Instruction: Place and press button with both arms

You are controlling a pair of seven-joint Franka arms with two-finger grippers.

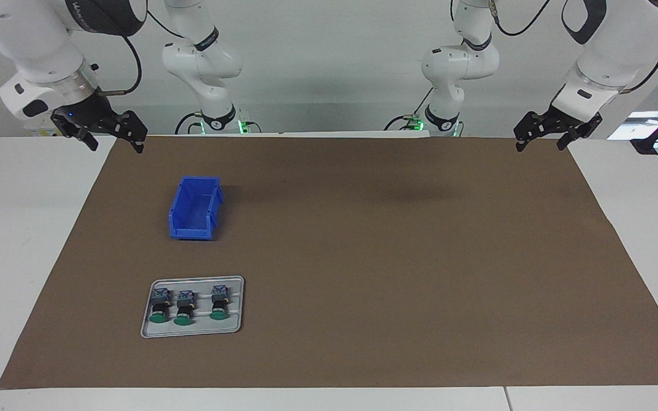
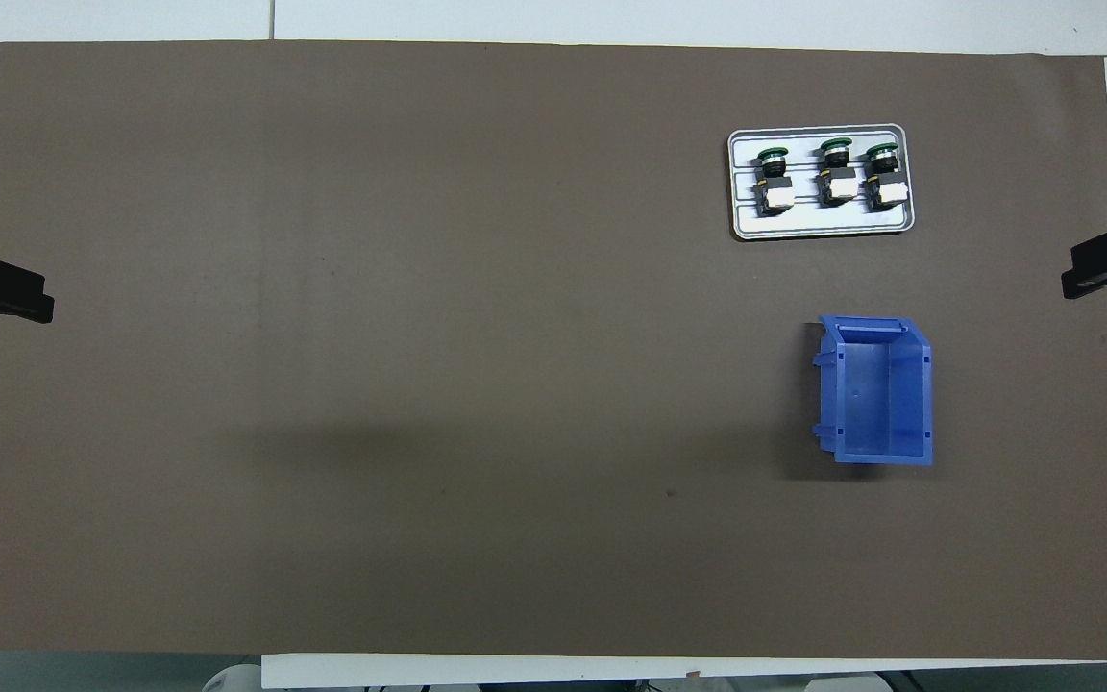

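- You have three small push-button switches, each with a round flat green cap, black collar and grey-blue terminal block, lying side by side in one row: the button at the right arm's end of the row (image 1: pixel 159 308), the middle button (image 1: pixel 184 308) and the third button (image 1: pixel 219 303).
- All three rest on one shallow grey rectangular tray (image 1: pixel 236 328) with rounded corners, caps pointing away from the robots.
- You have one open-topped blue plastic bin (image 1: pixel 193 208), nothing visible inside it; it stands nearer to the robots than the tray and well apart from it, both toward the right arm's end of the table.
- One brown mat (image 1: pixel 397 257) covers most of the white table (image 1: pixel 15 240).
- You have two white jointed arms; both wait, raised near the middle of the mat's left and right edges.
- The right gripper (image 1: pixel 116 140) hangs over the mat's edge at its own end, fingers apart, holding nothing.
- The left gripper (image 1: pixel 540 140) hangs over the mat's edge at its own end; its fingers look spread and empty, though the slant makes that harder to read.
- The facing view shows you both arms, their bases and cables; the overhead view shows only the black tips.
- The overhead view shows the blocks' pale top faces and the bin's bare floor.
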